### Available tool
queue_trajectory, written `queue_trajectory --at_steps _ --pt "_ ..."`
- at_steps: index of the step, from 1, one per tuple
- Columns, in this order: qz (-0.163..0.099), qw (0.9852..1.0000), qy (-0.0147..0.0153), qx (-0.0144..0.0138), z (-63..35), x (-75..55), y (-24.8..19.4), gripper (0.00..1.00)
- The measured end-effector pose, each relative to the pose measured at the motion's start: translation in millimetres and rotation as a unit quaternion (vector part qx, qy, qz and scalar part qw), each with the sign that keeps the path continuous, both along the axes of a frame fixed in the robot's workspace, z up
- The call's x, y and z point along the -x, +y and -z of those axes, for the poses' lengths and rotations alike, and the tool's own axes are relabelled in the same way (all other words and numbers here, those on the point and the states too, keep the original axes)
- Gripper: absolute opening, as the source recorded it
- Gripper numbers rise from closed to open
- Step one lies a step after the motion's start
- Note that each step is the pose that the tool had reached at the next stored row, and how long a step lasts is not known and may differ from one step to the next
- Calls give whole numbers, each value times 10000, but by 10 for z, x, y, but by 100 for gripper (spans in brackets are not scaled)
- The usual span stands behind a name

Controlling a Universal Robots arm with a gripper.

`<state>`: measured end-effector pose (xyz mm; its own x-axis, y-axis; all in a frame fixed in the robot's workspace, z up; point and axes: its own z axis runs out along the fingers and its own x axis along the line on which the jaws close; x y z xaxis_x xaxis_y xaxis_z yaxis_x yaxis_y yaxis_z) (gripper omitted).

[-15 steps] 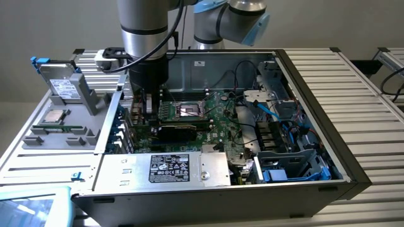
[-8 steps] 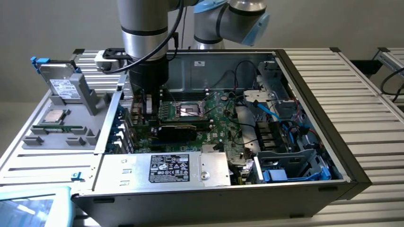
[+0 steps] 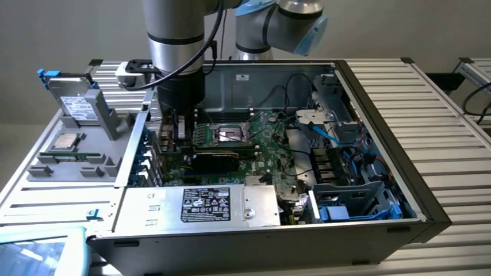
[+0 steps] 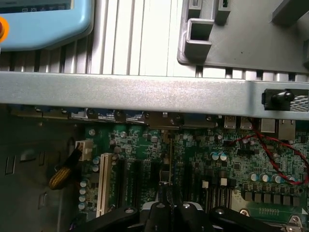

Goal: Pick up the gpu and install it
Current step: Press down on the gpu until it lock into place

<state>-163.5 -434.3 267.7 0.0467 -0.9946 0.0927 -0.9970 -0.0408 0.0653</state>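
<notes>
My gripper (image 3: 181, 141) reaches down into the open computer case (image 3: 383, 103), over the motherboard (image 3: 261, 144) near the case's rear wall. It is shut on nothing; the gpu (image 3: 216, 158) stands on edge with its black cooler face showing beside the fingers. In the wrist view the gpu (image 4: 170, 159) appears edge-on as a thin line running from my gripper (image 4: 170, 205) toward the silver rear wall (image 4: 145, 92). My gripper hangs right over the black expansion slots (image 4: 133, 179). I cannot tell whether the card touches a slot.
A grey parts tray (image 3: 46, 169) on the exterior view's left holds a drive (image 3: 75, 103), a processor (image 3: 66, 141) and a memory stick. The power supply (image 3: 203, 204) lies at the case rear. A blue pendant (image 3: 38, 250) sits nearby. Red wires (image 4: 275, 154) cross the board.
</notes>
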Motion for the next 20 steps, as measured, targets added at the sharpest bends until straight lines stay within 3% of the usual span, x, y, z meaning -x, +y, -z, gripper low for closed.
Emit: queue_trajectory --at_steps 20 --pt "0 10000 -1 -1 1 11 -2 12"
